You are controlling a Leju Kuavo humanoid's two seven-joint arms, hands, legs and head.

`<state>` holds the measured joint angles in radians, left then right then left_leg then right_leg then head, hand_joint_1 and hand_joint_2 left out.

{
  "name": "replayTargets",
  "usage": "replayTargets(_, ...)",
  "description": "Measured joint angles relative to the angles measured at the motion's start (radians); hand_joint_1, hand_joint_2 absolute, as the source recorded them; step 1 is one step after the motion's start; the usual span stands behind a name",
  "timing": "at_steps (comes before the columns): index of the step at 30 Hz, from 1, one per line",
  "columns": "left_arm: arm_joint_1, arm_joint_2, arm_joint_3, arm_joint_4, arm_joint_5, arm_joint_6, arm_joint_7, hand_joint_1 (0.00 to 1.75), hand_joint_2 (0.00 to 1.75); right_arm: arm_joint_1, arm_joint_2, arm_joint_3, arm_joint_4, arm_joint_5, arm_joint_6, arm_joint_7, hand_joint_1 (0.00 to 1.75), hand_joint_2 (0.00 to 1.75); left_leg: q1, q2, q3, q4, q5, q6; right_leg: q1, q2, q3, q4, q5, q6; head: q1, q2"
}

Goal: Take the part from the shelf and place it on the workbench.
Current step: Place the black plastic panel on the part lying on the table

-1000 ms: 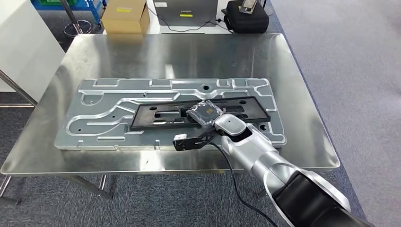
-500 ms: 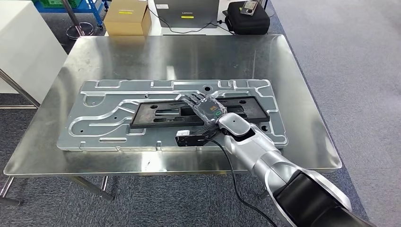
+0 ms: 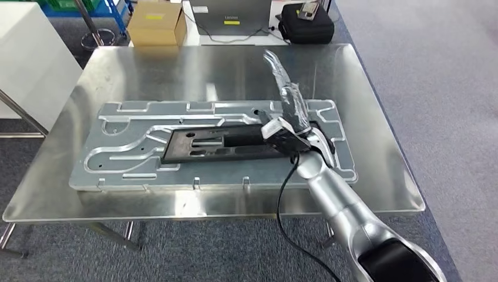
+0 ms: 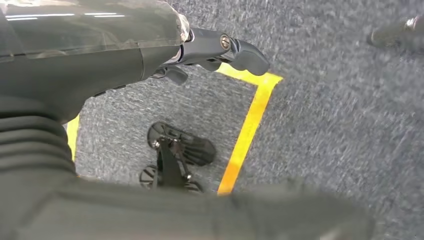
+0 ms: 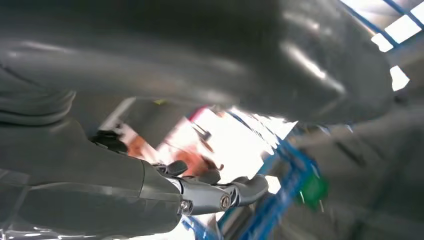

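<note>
You see the long flat black plastic part (image 3: pixel 226 143) lying on the big grey metal plate (image 3: pixel 135 144) on the shiny steel workbench (image 3: pixel 176 70); your right hand (image 3: pixel 288 103) is lifted above its end, fingers straight and holding nothing; your left hand (image 4: pixel 200 50) hangs over grey carpet (image 4: pixel 325 125), fingers loose, holding nothing.

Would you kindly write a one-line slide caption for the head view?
Right hand lifted above the black part lying on the grey plate on the steel workbench.
</note>
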<state>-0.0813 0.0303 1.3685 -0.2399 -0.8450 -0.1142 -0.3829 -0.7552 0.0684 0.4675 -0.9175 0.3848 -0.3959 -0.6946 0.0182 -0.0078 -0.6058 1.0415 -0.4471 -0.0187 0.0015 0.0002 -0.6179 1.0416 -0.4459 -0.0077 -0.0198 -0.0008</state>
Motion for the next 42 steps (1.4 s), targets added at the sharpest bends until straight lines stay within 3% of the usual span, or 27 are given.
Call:
replayTargets(3, 0.007, 0.000, 0.006, 0.000, 0.021, -0.003, -0.008, 0.00, 0.00, 0.094, -0.062, -0.053, -0.211, -0.039, -0.091, -0.003, 0.00, 0.00, 0.003, 0.000, 0.005, -0.009, 0.005, 0.021, -0.004, 0.000, -0.012, 0.036, -0.029, 0.017, 0.000, 0.000)
replayTargets(6, 0.012, -0.002, 0.020, 0.000, 0.041, -0.004, -0.018, 0.00, 0.00, 0.224, -0.129, -0.154, -0.409, 0.020, -0.238, -0.007, 0.00, 0.00, 0.004, -0.004, 0.007, -0.012, 0.004, 0.034, -0.008, 0.001, -0.092, 0.205, -0.113, 0.030, 0.000, 0.000)
replayTargets(7, 0.015, -0.004, 0.025, 0.000, 0.045, -0.003, -0.020, 0.00, 0.00, 0.272, -0.149, -0.193, -0.464, 0.044, -0.268, -0.008, 0.00, 0.00, 0.004, -0.005, 0.007, -0.012, 0.003, 0.035, -0.008, 0.001, -0.116, 0.250, -0.126, 0.031, 0.000, 0.000)
replayTargets(8, 0.019, -0.005, 0.028, 0.000, 0.048, -0.002, -0.021, 0.00, 0.00, 0.319, -0.164, -0.233, -0.514, 0.070, -0.287, -0.008, 0.00, 0.00, 0.004, -0.006, 0.008, -0.012, 0.002, 0.035, -0.009, 0.001, -0.125, 0.262, -0.120, 0.032, 0.000, 0.000)
replayTargets(9, 0.022, -0.007, 0.032, 0.000, 0.051, -0.001, -0.021, 0.00, 0.00, 0.361, -0.176, -0.275, -0.560, 0.095, -0.297, -0.008, 0.00, 0.00, 0.004, -0.006, 0.009, -0.011, 0.002, 0.034, -0.009, 0.001, -0.115, 0.236, -0.097, 0.031, 0.000, 0.000)
replayTargets(11, 0.024, -0.011, 0.039, 0.000, 0.056, 0.005, -0.021, 0.00, 0.00, 0.433, -0.187, -0.357, -0.632, 0.135, -0.303, -0.009, 0.00, 0.00, 0.003, -0.005, 0.011, -0.010, 0.000, 0.031, -0.008, 0.000, -0.051, 0.106, -0.035, 0.025, 0.000, 0.000)
replayTargets(13, 0.023, -0.017, 0.047, -0.001, 0.061, 0.014, -0.021, 0.00, 0.00, 0.515, -0.190, -0.445, -0.681, 0.165, -0.305, -0.009, 0.00, 0.00, -0.001, -0.007, 0.013, -0.009, -0.002, 0.025, -0.004, -0.001, -0.002, 0.009, -0.002, 0.019, 0.000, 0.000)
replayTargets(17, 0.035, -0.030, 0.058, -0.001, 0.066, 0.023, -0.015, 0.00, 0.00, 0.679, -0.187, -0.632, -0.712, 0.202, -0.305, -0.008, 0.00, 0.00, -0.004, -0.009, 0.011, -0.009, -0.008, 0.006, -0.004, -0.004, 0.004, -0.013, 0.009, 0.002, 0.000, 0.000)
replayTargets(18, 0.038, -0.033, 0.060, -0.001, 0.066, 0.024, -0.015, 0.00, 0.00, 0.698, -0.186, -0.662, -0.714, 0.205, -0.305, -0.007, 0.00, 0.00, -0.004, -0.006, 0.007, 0.005, -0.027, 0.001, -0.007, -0.004, 0.002, -0.017, 0.015, -0.006, -0.001, 0.000)
replayTargets(20, 0.037, -0.036, 0.061, -0.002, 0.066, 0.026, -0.013, 0.00, 0.00, 0.725, -0.183, -0.697, -0.717, 0.222, -0.305, -0.007, 0.00, 0.00, -0.003, 0.001, -0.017, 0.089, -0.101, -0.004, -0.009, -0.003, -0.005, -0.021, 0.025, -0.017, -0.003, 0.000)
replayTargets(22, 0.030, -0.036, 0.064, -0.002, 0.062, 0.028, -0.010, 0.00, 0.00, 0.769, -0.176, -0.735, -0.702, 0.257, -0.304, -0.005, 0.00, 0.00, -0.003, 0.002, -0.046, 0.202, -0.175, -0.003, -0.005, -0.006, -0.015, -0.020, 0.032, -0.020, -0.003, 0.000)
replayTargets(23, 0.029, -0.037, 0.065, -0.003, 0.059, 0.027, -0.008, 0.00, 0.00, 0.795, -0.170, -0.768, -0.678, 0.275, -0.304, -0.003, 0.00, 0.00, -0.004, 0.002, -0.044, 0.227, -0.188, -0.001, -0.004, -0.009, -0.022, -0.019, 0.037, -0.020, -0.003, 0.000)
replayTargets(24, 0.030, -0.037, 0.066, -0.003, 0.055, 0.027, -0.007, 0.00, 0.00, 0.818, -0.162, -0.808, -0.645, 0.289, -0.302, 0.000, 0.00, 0.00, -0.004, 0.002, -0.023, 0.214, -0.182, 0.001, -0.002, -0.012, -0.030, -0.017, 0.042, -0.019, -0.003, 0.000)
replayTargets(25, 0.033, -0.038, 0.067, -0.003, 0.052, 0.026, -0.005, 0.00, 0.00, 0.836, -0.156, -0.847, -0.609, 0.297, -0.295, 0.001, 0.00, 0.00, -0.005, 0.002, 0.018, 0.164, -0.162, 0.004, -0.002, -0.014, -0.039, -0.015, 0.048, -0.018, -0.003, 0.000)
replayTargets(27, 0.034, -0.038, 0.067, -0.004, 0.048, 0.023, -0.004, 0.00, 0.00, 0.860, -0.145, -0.910, -0.535, 0.295, -0.258, 0.002, 0.00, 0.00, -0.010, 0.001, 0.113, 0.023, -0.124, 0.014, 0.000, -0.013, -0.053, -0.012, 0.063, -0.012, -0.003, 0.000)
replayTargets(29, 0.029, -0.038, 0.067, -0.006, 0.047, 0.021, -0.004, 0.00, 0.00, 0.871, -0.133, -0.957, -0.446, 0.278, -0.193, 0.002, 0.00, 0.00, -0.018, 0.001, 0.153, -0.047, -0.107, 0.023, -0.002, -0.013, -0.057, -0.013, 0.079, -0.002, -0.002, 0.000)
replayTargets(32, 0.030, -0.040, 0.068, -0.007, 0.045, 0.019, -0.004, 0.00, 0.00, 0.888, -0.109, -1.020, -0.319, 0.267, -0.135, 0.002, 0.00, 0.00, -0.023, 0.004, 0.141, -0.056, -0.076, 0.039, -0.010, -0.011, -0.058, -0.023, 0.098, 0.017, -0.003, 0.000)
replayTargets(33, 0.031, -0.042, 0.068, -0.007, 0.045, 0.019, -0.004, 0.00, 0.00, 0.893, -0.104, -1.035, -0.293, 0.267, -0.128, 0.002, 0.00, 0.00, -0.021, 0.008, 0.134, -0.061, -0.062, 0.045, -0.012, -0.008, -0.064, -0.015, 0.083, 0.023, -0.002, 0.000)
replayTargets(34, 0.031, -0.044, 0.068, -0.007, 0.044, 0.019, -0.003, 0.00, 0.00, 0.894, -0.102, -1.047, -0.268, 0.268, -0.120, 0.002, 0.00, 0.00, -0.019, 0.014, 0.124, -0.066, -0.048, 0.049, -0.014, -0.006, -0.075, 0.011, 0.048, 0.028, -0.002, 0.000)
replayTargets(36, 0.029, -0.049, 0.068, -0.007, 0.041, 0.018, 0.004, 0.00, 0.00, 0.886, -0.100, -1.090, -0.185, 0.294, -0.093, 0.003, 0.00, 0.00, -0.018, 0.027, 0.098, -0.068, -0.026, 0.055, -0.018, -0.002, -0.105, 0.123, -0.059, 0.039, 0.000, 0.000)
replayTargets(37, 0.028, -0.053, 0.068, -0.007, 0.038, 0.018, 0.009, 0.00, 0.00, 0.880, -0.099, -1.124, -0.127, 0.321, -0.080, 0.004, 0.00, 0.00, -0.017, 0.032, 0.085, -0.067, -0.016, 0.055, -0.022, -0.002, -0.114, 0.188, -0.097, 0.045, 0.000, 0.000)
replayTargets(38, 0.027, -0.058, 0.068, -0.007, 0.036, 0.018, 0.013, 0.00, 0.00, 0.875, -0.096, -1.165, -0.064, 0.355, -0.071, 0.007, 0.00, 0.00, -0.017, 0.036, 0.071, -0.065, -0.007, 0.054, -0.026, -0.003, -0.113, 0.236, -0.111, 0.051, 0.000, 0.000)
replayTargets(39, 0.026, -0.062, 0.068, -0.007, 0.033, 0.017, 0.016, 0.00, 0.00, 0.872, -0.094, -1.203, -0.007, 0.390, -0.067, 0.016, 0.00, 0.00, -0.017, 0.040, 0.058, -0.062, 0.001, 0.052, -0.030, -0.003, -0.097, 0.254, -0.103, 0.055, 0.000, 0.000)
replayTargets(40, 0.026, -0.067, 0.068, -0.007, 0.030, 0.016, 0.017, 0.00, 0.00, 0.870, -0.092, -1.237, 0.043, 0.424, -0.064, 0.032, 0.00, 0.00, -0.016, 0.045, 0.045, -0.057, 0.008, 0.049, -0.034, -0.006, -0.064, 0.236, -0.080, 0.059, 0.000, 0.000)
replayTargets(42, 0.026, -0.075, 0.068, -0.007, 0.026, 0.013, 0.014, 0.00, 0.00, 0.860, -0.091, -1.284, 0.133, 0.492, -0.049, 0.090, 0.00, 0.00, -0.016, 0.060, 0.022, -0.044, 0.018, 0.039, -0.037, -0.030, 0.042, 0.119, -0.055, 0.064, 0.001, 0.000)
